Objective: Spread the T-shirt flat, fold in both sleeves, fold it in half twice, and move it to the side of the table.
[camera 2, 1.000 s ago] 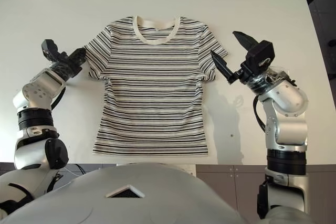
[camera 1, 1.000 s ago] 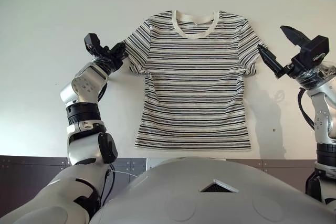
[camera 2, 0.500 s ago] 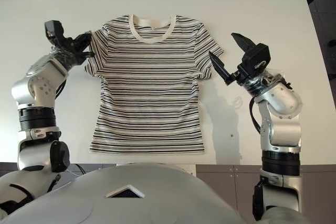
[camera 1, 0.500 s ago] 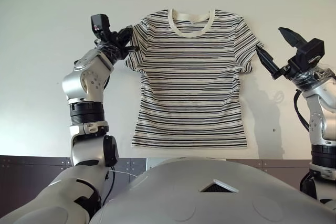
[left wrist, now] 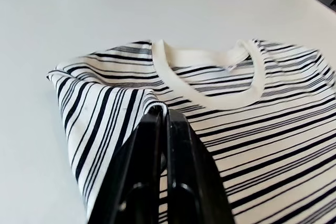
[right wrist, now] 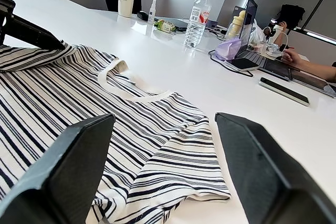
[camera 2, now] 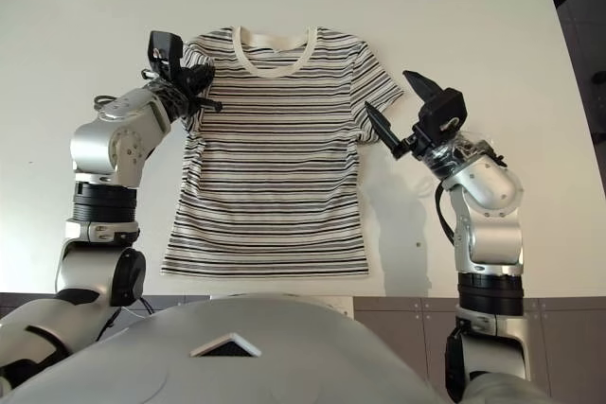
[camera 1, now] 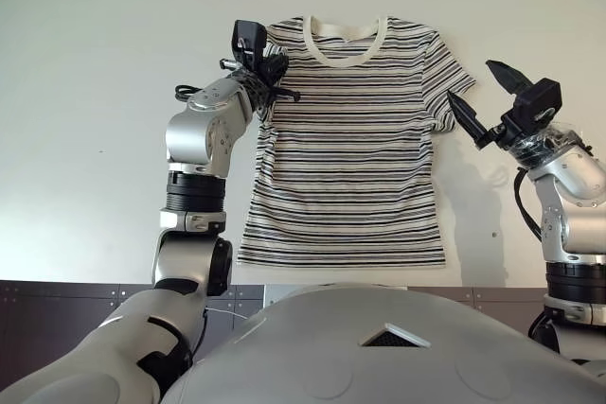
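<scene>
The T-shirt (camera 1: 346, 149) lies face up and nearly flat in the middle of the white desk (camera 1: 95, 92), collar (camera 1: 346, 44) away from the robot, so the step in hand looks like the first sleeve fold. The left end effector (left wrist: 164, 113) is clamped on the edge of the left sleeve (left wrist: 100, 108), which is doubled over onto the chest with its fold line at the outer end of the shoulder. To do this well, the pinched edge should travel low and straight across, so the crease runs parallel to the side seam and the body is not dragged sideways. It should let go only once the fabric rests on the stripes beneath, then lift clear without snagging. The right end effector (camera 1: 473, 84) hovers with its fingers wide apart just beside the right sleeve (camera 1: 450, 82), not touching it. It probably ought to take only the hem layer near the outer corner and mirror the same inward sweep. Thin cloth like this likely bunches if it is pinched too deep.
</scene>
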### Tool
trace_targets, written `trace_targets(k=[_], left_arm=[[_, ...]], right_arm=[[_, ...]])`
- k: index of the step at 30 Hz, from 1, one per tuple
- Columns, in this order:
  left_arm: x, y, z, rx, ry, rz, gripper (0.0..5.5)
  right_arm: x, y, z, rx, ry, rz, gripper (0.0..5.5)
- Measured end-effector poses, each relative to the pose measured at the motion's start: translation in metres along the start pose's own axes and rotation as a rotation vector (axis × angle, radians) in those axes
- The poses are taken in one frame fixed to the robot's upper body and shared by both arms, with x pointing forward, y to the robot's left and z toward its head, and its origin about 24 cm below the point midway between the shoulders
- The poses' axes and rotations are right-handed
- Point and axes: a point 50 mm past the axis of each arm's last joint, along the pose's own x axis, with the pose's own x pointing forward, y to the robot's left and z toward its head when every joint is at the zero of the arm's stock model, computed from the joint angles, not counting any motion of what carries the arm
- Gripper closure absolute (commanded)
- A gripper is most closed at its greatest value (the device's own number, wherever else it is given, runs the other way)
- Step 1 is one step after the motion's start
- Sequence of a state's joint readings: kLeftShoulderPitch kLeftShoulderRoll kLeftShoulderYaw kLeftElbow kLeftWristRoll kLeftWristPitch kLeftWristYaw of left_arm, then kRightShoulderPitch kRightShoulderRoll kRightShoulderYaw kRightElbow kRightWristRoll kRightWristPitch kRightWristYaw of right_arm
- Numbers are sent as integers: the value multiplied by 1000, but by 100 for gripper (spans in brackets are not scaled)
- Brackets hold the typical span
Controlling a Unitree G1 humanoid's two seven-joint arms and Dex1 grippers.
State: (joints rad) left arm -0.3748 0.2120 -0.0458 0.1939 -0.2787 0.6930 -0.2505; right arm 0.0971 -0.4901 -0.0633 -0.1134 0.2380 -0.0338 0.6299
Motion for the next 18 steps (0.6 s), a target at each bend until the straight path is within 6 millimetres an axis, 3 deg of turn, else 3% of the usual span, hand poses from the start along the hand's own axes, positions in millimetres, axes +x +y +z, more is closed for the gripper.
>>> trace_targets(k=[4,8,9,11,14,15,16,18], left_arm=[[4,-17,1,0,-13,-78,472],[-18,-43,48,25,-212,-292,472],[-28,-34,58,70,-253,-279,472],[-48,9,66,245,-289,-114,472],[-67,58,43,473,-186,66,472],[-73,71,21,536,-119,85,472],[-74,70,0,571,-73,50,472],[-72,61,-9,615,-85,-9,472]], right_arm=[[1,2,-1,7,0,1,197],[0,4,-3,8,4,-7,197],[-1,5,-5,13,9,-10,197],[-6,8,-9,28,26,-20,197],[-15,8,-15,42,55,-53,197],[-18,6,-17,47,62,-75,197],[-20,3,-17,48,65,-99,197],[-20,3,-19,59,73,-112,197]])
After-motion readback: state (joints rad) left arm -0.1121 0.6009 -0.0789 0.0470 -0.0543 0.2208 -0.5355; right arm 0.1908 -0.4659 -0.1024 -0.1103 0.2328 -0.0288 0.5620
